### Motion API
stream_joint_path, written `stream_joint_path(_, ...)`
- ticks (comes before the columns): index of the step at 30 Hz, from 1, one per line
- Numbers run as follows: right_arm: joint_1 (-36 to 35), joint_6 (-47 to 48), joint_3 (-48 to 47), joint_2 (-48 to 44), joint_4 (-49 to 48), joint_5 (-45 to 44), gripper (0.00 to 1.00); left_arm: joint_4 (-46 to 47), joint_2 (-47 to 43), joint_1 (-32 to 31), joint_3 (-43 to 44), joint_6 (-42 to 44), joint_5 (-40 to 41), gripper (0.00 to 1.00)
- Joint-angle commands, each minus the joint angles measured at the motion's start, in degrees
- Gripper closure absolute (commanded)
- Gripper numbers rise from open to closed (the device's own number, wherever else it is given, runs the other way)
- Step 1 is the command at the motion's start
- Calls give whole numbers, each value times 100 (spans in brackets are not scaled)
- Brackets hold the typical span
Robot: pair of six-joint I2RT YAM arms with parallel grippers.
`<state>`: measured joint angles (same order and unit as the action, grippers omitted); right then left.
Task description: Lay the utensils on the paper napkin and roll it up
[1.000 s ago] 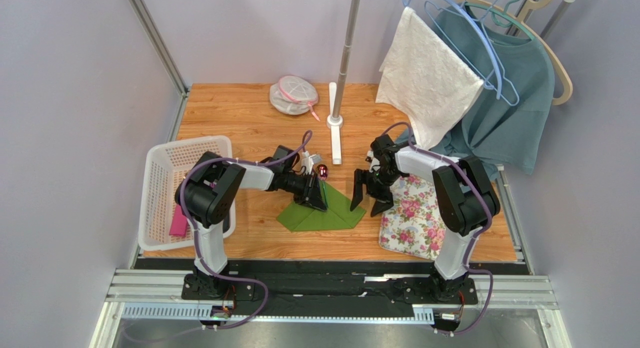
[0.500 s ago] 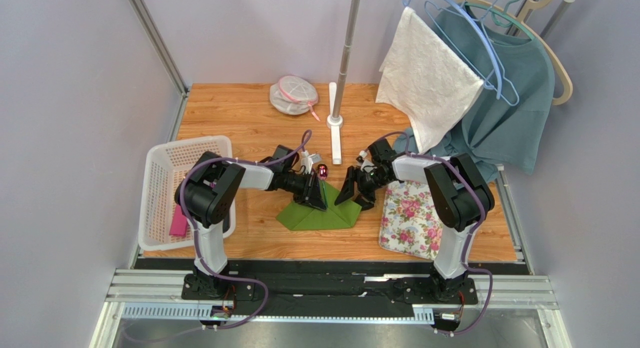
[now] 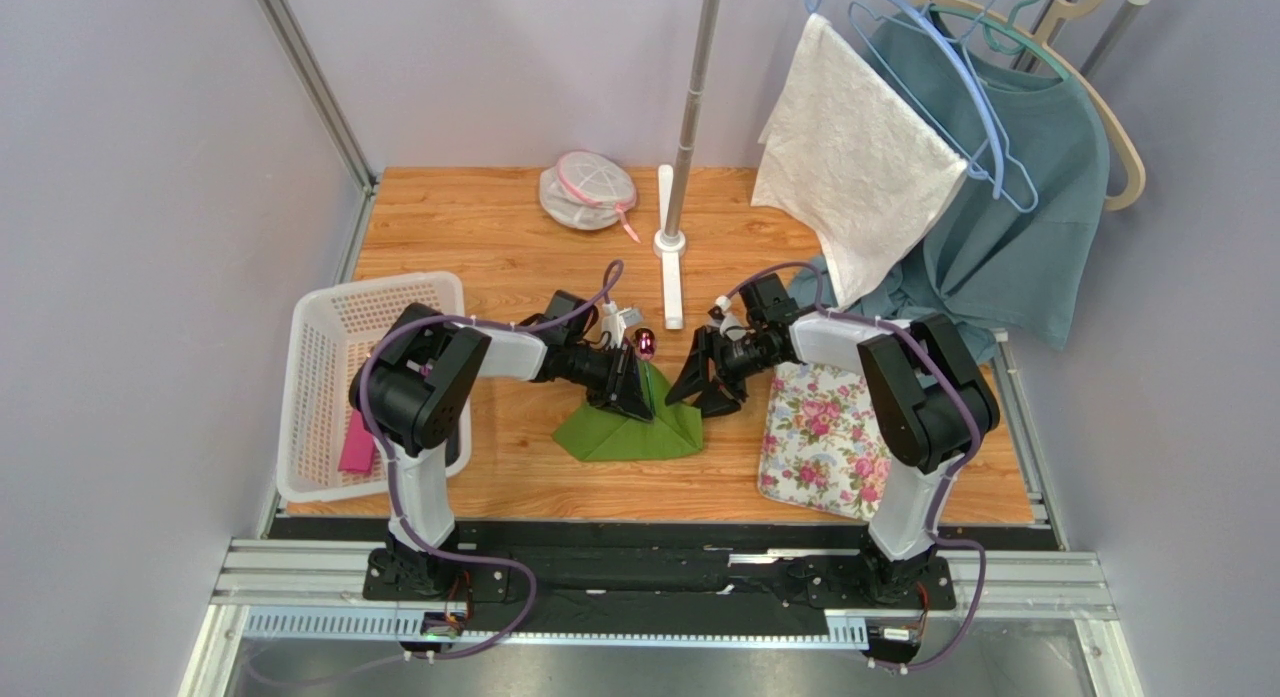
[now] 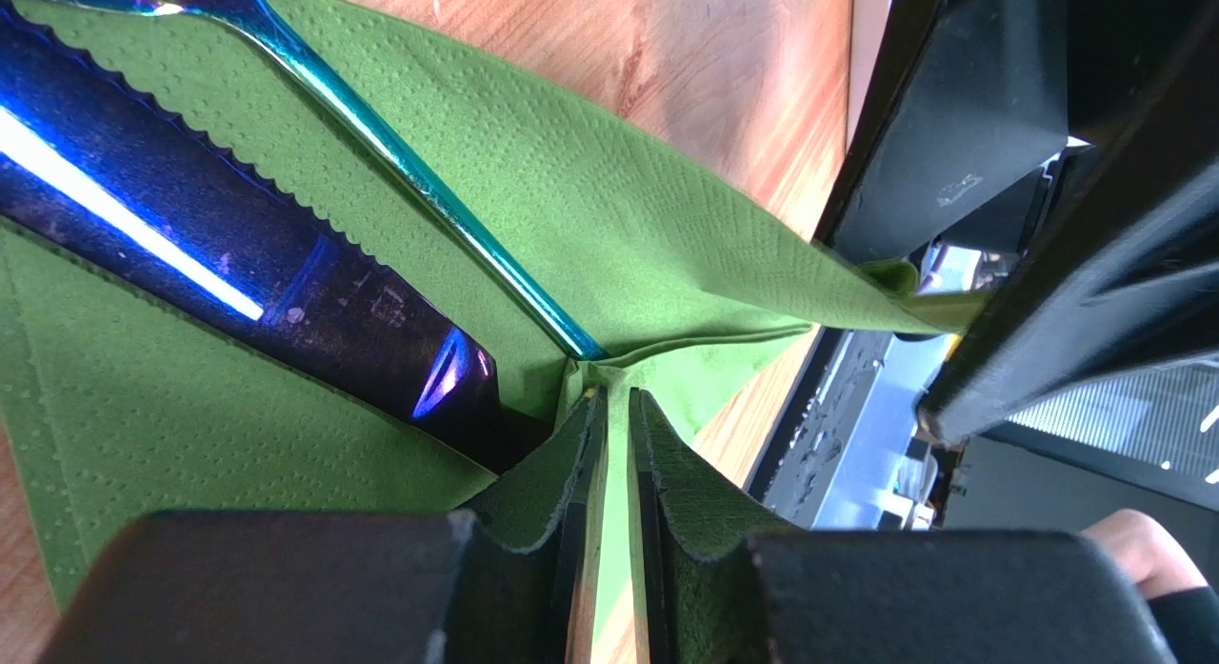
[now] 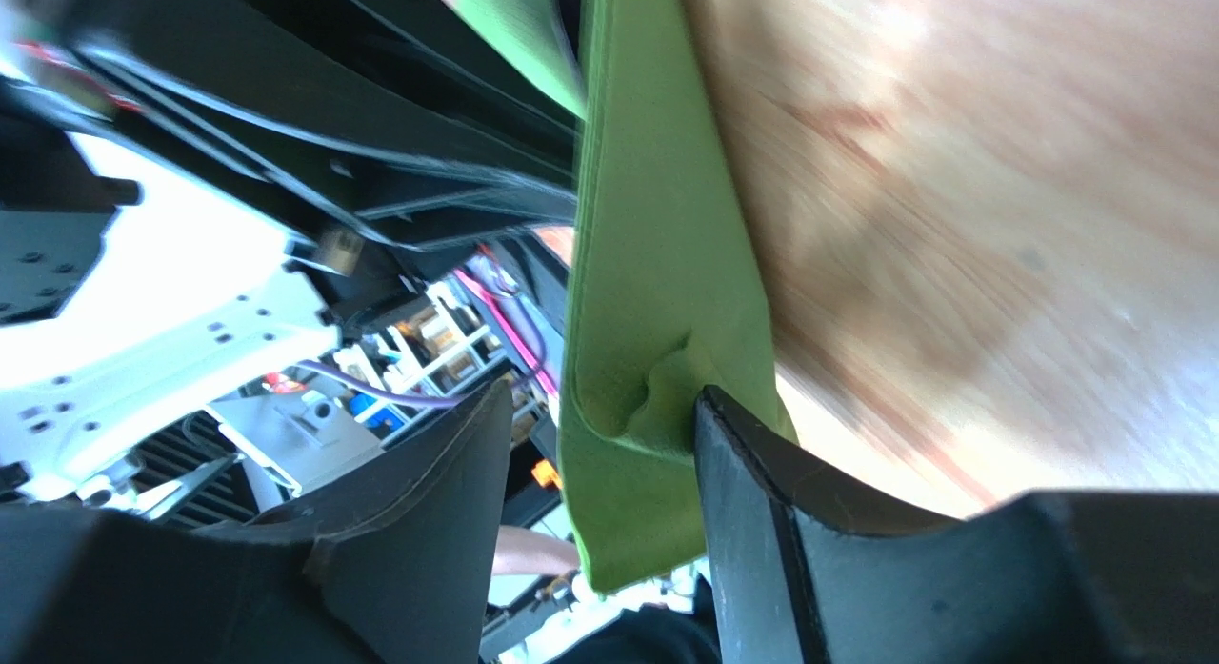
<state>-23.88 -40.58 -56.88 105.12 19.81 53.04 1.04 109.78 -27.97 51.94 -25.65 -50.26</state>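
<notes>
Wooden planks make up the bench [image 3: 481, 232], which is closed in by pale grey walls. At the centre of the top view lies the paper napkin [image 3: 624, 432], green and folded into an uneven pointed shape. Its upper part is drawn up into a peak between the two arms.

The utensils [image 4: 258, 293] sit within the fold. The left wrist view shows a dark blue blade with a serrated edge and a thin teal stem [image 4: 415, 178] lying across the green sheet. From above, a glossy reddish head [image 3: 646, 342] pokes out just over the peak.

The left gripper [image 4: 613, 450] is almost closed and pinches a ridge of the napkin between its fingers, at the sheet's upper left in the top view. The right gripper [image 5: 601, 400] stands partly open astride the sheet's other edge. One finger [image 5: 744, 464] presses into the crumpled green paper, while the other stands apart from it.

Just to the right of that gripper, toward the lower right of the top view, a floral mat [image 3: 824, 435] lies flat. A white basket [image 3: 323, 315] sits at the left edge of the planks with a pink item [image 3: 356, 445] inside. Above the centre a metal pole [image 3: 684, 120] rises from a white base, and a round mesh pouch [image 3: 586, 190] lies beside it. A white cloth [image 3: 849, 142] and a teal shirt [image 3: 1022, 202] hang from hangers [image 3: 977, 105] in the upper right corner.
</notes>
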Motion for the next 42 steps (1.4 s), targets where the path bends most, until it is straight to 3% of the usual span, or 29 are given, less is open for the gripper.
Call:
stream_joint_path(1,-20,647,-270,96,1085,-258,48,2,44,90,26,201,421,80)
stream_joint_path(2,-20,700,-279,114,1182,-328,49,2,44,90,26,201,412,80)
stream_joint_path(6,-29,683,-314,114,1113,-277,73,2,44,90,35,201,438,80)
stream_joint_path(9,-99,613,-446,166,1016,-145,85,2,35,90,26,201,447,80)
stream_joint_path(17,-468,305,-824,588,867,-48,99,-16,17,98,35,209,456,81)
stream_joint_path(36,-680,173,-1123,1204,1077,-927,100,335,-492,142,-114,-124,149,79)
stream_joint_path(42,-680,278,-1150,1239,1235,-1146,100,-469,-1054,212,-211,235,60,77)
